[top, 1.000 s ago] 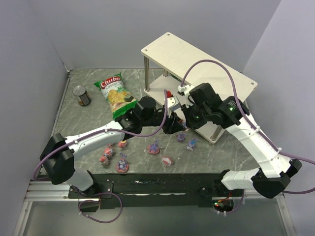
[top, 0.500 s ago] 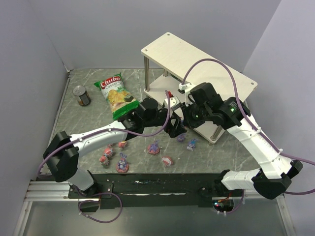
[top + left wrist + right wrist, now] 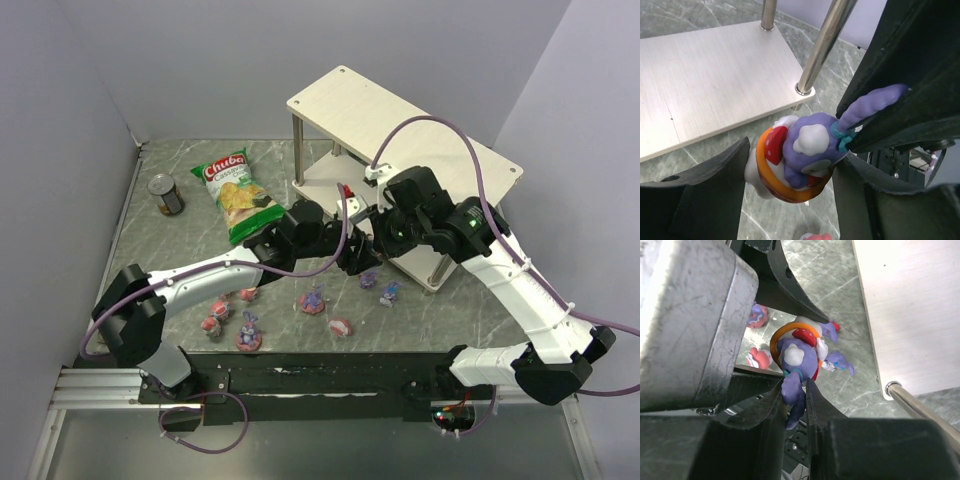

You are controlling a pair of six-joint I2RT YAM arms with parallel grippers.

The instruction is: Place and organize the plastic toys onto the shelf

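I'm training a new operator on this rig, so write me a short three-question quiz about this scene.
1. True or false: the right gripper pinches the purple bunny figurine by its ear.
2. How many things stand on the top board of the shelf?
3. The metal can stands: A on the shelf; B on the table beside the chip bag; C on the chip bag.
Key: 1 true; 2 none; 3 B.
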